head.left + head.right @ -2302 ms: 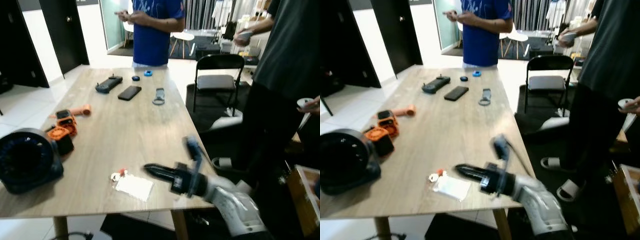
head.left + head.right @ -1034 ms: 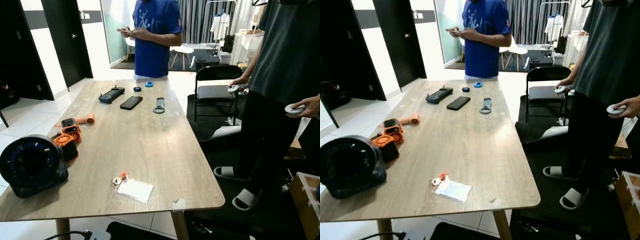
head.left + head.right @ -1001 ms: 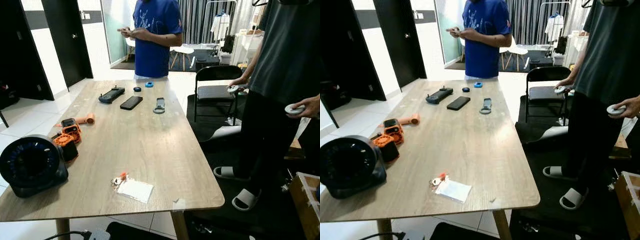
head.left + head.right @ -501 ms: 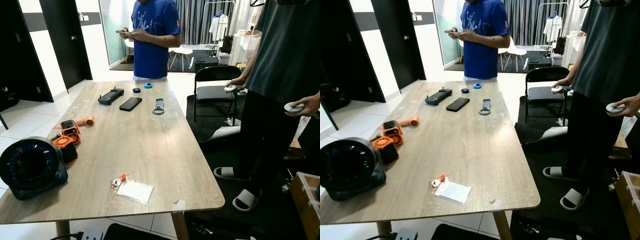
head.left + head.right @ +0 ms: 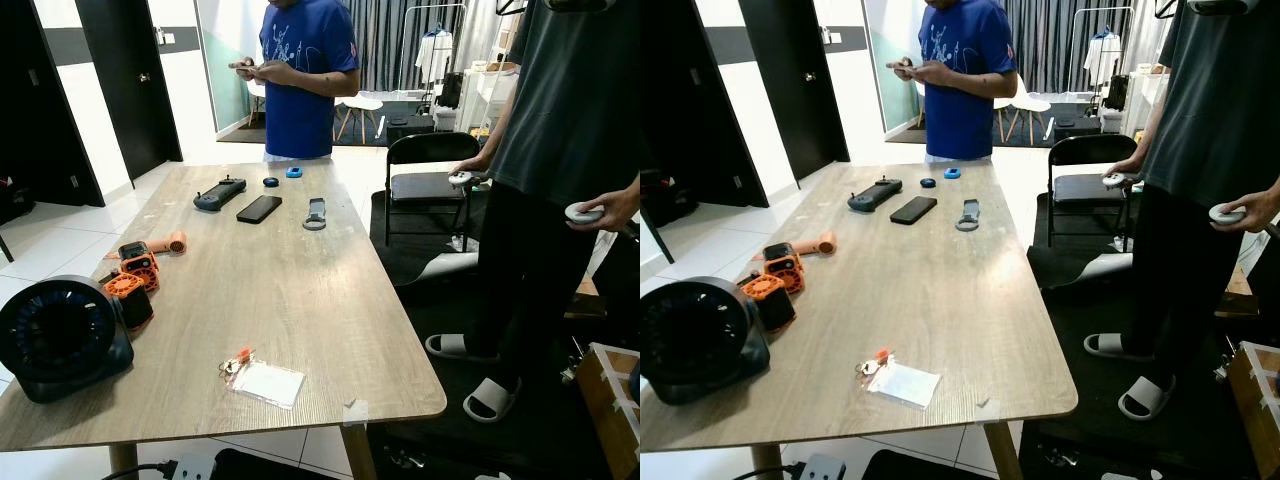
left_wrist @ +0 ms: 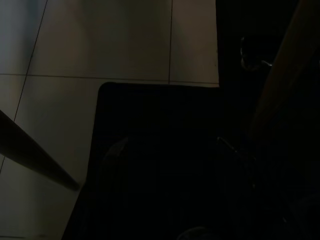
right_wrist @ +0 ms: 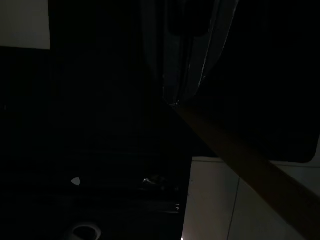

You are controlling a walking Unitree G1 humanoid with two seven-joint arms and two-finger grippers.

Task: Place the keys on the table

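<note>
Left eye view: keys (image 5: 236, 362) lie on the table (image 5: 300, 290).

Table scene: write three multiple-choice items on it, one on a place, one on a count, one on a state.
1. Where do the keys lie?
A. near the table's front edge
B. on the chair
C. on the floor

2. How many people stand by the table?
A. one
B. two
C. four

3. How does the phone lie?
A. propped upright
B. flat on the table
C. hanging off the edge

Answers: 1 A, beside the white card; 2 B, one at the far end, one on the right; 3 B, it lies flat.
</note>
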